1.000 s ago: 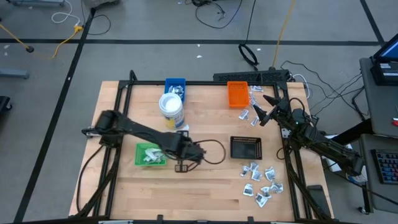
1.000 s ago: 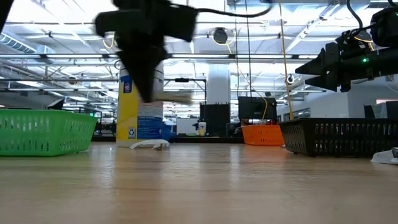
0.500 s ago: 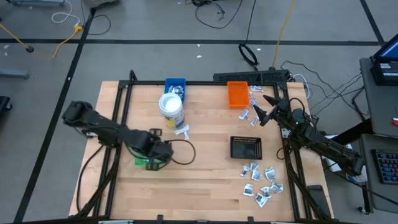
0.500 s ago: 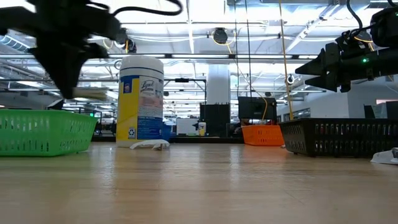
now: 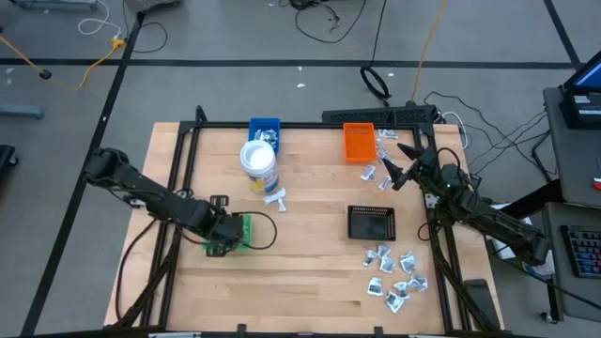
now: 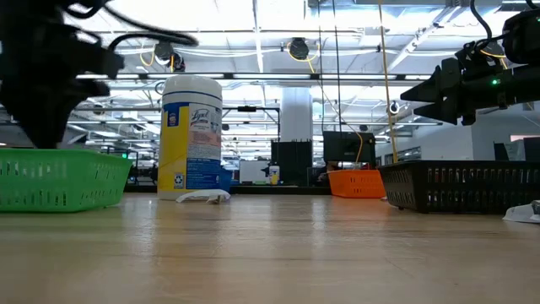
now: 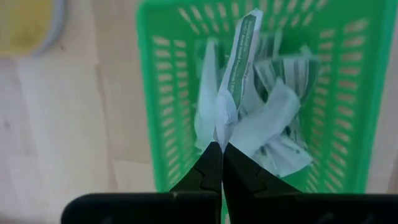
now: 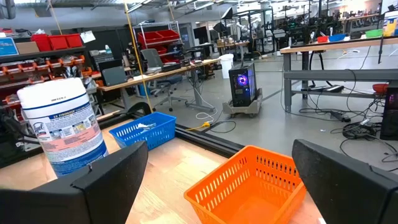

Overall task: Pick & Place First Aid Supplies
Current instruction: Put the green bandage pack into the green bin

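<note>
My left gripper (image 7: 221, 154) points down over the green tray (image 7: 348, 93), shut on a white packet with green print (image 7: 239, 68). Several white first aid supplies (image 7: 273, 124) lie in that tray. In the high view the gripper (image 5: 223, 235) covers most of the green tray (image 5: 246, 231). More packets lie loose near the table's right front (image 5: 394, 272) and beside the orange tray (image 5: 358, 142). My right gripper (image 5: 395, 166) waits open and level at the far right, nothing between its fingers. My left gripper pinches one end of the white packet (image 7: 221, 134) between its two fingertips, coming from above and pointing down. The packet sticks out sideways from the fingertips over the packets in the green tray. Whether its far end touches them I cannot tell.
A white tub with a blue label (image 5: 259, 164) stands just beyond the green tray, a white piece (image 5: 275, 198) at its foot. A blue tray (image 5: 265, 130) sits at the far edge and a black tray (image 5: 372, 222) right of centre. Bare wood lies between.
My left gripper, shut on the packet throughout, has travelled from the table's middle toward the left edge and sunk a little, ending over the green tray. The packet has gone with it, sticking out sideways from the fingertips.
</note>
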{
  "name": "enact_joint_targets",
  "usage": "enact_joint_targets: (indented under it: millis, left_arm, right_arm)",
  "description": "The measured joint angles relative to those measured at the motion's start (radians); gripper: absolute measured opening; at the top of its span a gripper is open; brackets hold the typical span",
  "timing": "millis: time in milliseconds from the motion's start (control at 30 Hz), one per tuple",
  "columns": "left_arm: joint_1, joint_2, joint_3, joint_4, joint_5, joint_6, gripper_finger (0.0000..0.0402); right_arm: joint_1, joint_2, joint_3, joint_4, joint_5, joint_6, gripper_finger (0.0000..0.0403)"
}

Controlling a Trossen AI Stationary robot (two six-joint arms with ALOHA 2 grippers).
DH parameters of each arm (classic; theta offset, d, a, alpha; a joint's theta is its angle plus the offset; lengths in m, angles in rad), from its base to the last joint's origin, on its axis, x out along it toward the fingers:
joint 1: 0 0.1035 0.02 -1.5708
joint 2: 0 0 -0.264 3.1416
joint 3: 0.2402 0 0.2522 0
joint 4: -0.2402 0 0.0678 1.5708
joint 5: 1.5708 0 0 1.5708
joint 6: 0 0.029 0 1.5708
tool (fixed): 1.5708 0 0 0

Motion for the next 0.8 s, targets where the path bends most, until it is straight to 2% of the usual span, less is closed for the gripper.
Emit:
enact_joint_targets:
  millis: [167,367,600,800]
  left_arm:
    - [-0.036,0.001,-0.064,0.001,-0.003,-0.061,0.0004]
    - [-0.044,-0.008,-0.070,0.000,0.037,-0.070,0.0043]
    - [-0.028,-0.026,-0.043,-0.015,0.065,-0.176,0.0136]
    - [0.019,-0.034,0.017,-0.021,0.049,-0.415,0.0195]
  right_arm:
    - [0.000,0.000,0.000,0.000,0.000,0.000,0.0393]
    - [0.000,0.000,0.000,0.000,0.000,0.000,0.0393]
    - [0.000,0.000,0.000,0.000,0.000,0.000,0.0393]
    - [0.000,0.000,0.000,0.000,0.000,0.000,0.0393]
